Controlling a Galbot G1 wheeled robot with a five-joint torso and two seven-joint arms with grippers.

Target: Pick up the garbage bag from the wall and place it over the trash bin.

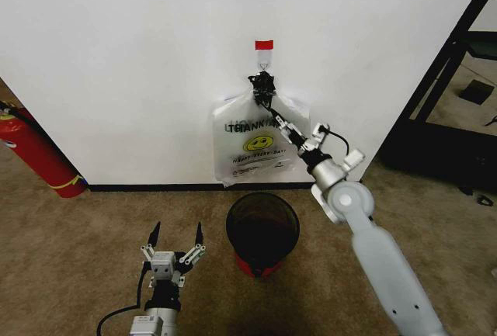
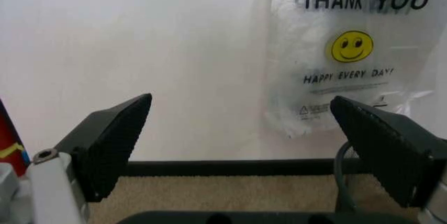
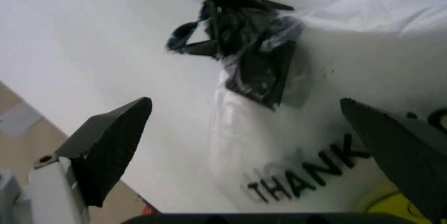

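Observation:
The garbage bag (image 1: 262, 86) is a small bunched wad of thin black plastic. It hangs from a hook under a red tape strip (image 1: 265, 44) on the white wall (image 1: 116, 57). My right gripper (image 1: 273, 115) is raised toward it and open (image 3: 244, 102), fingertips just short of the wad with nothing between them. The black mesh trash bin (image 1: 233, 231) with a red base stands on the carpet below. My left gripper (image 1: 177, 231) hovers low to the bin's left, open and empty (image 2: 241, 100).
A whitish bag with a yellow smiley and "THANK YOU" lettering (image 1: 252, 154) (image 2: 349, 51) hangs flat on the wall behind the wad. A red fire extinguisher (image 1: 39, 154) leans at the far left. A black frame (image 1: 458, 49) stands at the right. Brown carpet surrounds the bin.

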